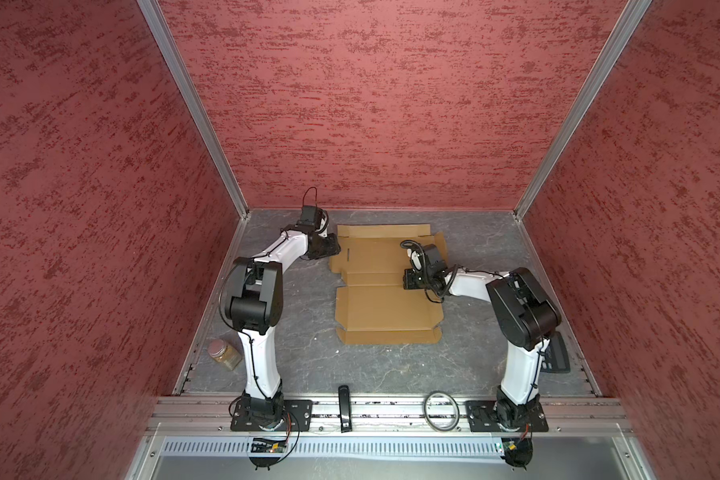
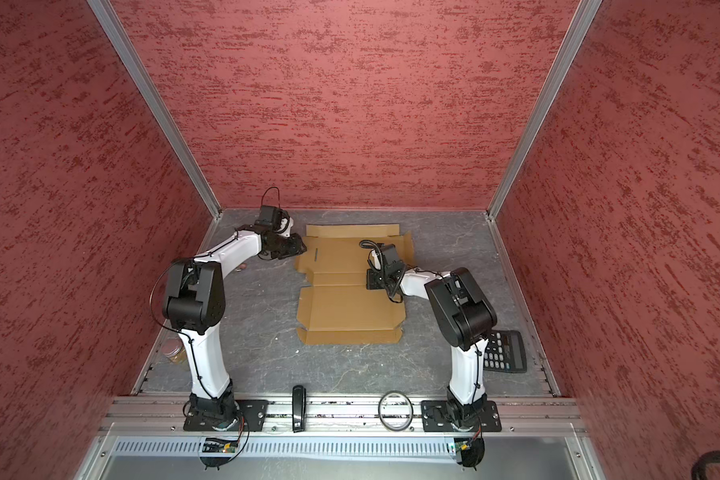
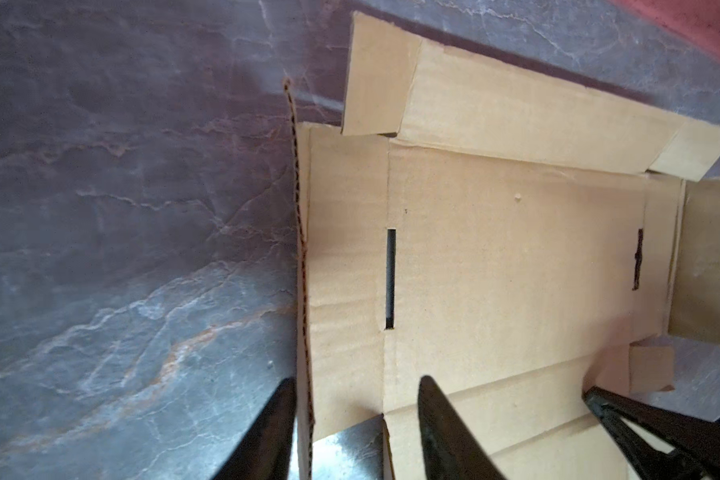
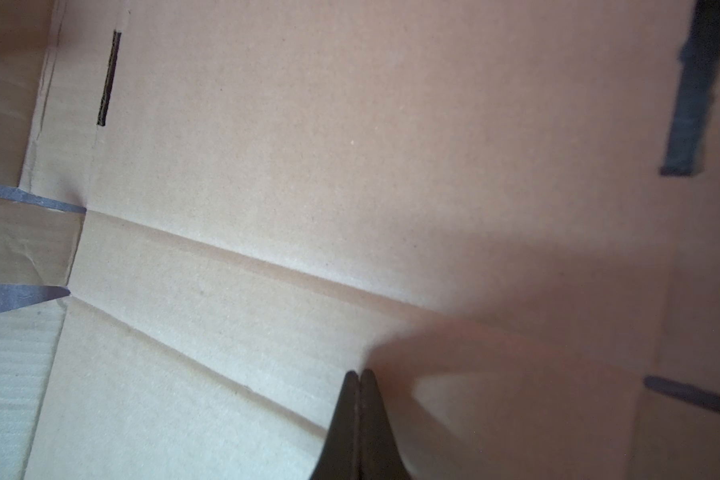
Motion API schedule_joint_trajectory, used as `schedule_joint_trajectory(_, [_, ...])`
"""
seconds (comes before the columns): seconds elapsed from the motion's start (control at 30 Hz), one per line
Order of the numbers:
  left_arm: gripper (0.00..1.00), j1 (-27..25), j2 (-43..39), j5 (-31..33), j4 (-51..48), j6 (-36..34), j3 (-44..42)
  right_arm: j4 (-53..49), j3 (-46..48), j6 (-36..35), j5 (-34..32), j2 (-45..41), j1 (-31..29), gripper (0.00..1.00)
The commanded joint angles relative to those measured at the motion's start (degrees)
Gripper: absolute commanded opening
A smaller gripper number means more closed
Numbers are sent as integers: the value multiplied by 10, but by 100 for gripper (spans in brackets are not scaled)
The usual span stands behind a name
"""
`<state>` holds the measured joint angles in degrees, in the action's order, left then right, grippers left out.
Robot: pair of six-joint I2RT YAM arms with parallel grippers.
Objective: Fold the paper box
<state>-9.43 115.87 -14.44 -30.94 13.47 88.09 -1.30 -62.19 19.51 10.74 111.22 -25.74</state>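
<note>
The paper box (image 1: 385, 307) (image 2: 346, 307) is a brown die-cut cardboard sheet lying mostly flat on the grey table in both top views. At its far left, my left gripper (image 1: 336, 245) (image 2: 302, 248) (image 3: 356, 380) is open. Its jaws straddle the corrugated edge of the raised left flap (image 3: 346, 270): one finger is on the outside against that edge, the other over the panel, with a gap between. My right gripper (image 1: 408, 284) (image 2: 371, 282) (image 4: 357, 372) is shut and empty. Its tip rests on the sheet by the middle creases (image 4: 267, 266). The far right flap (image 1: 439, 245) is tilted up.
A lidded jar (image 1: 224, 353) stands at the front left by the left arm. A black calculator (image 2: 504, 351) lies at the front right behind the right arm. A black stapler-like object (image 1: 344, 409) and a ring (image 1: 440, 409) lie on the front rail. Red walls enclose three sides.
</note>
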Motion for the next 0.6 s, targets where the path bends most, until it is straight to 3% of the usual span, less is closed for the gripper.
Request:
schedule_joint_trajectory(0.0, [37,-2,12,4,4,-9,19,-29,0,5,-8,0,-9,0])
schedule_joint_trajectory(0.37, [32,-4,48,67,-14,-29,44,-30,-2,5,-7,2,-10,0])
schedule_joint_trajectory(0.57, [23,-6,64,71,-15,-31,60,-29,-4,6,-7,4,-10,0])
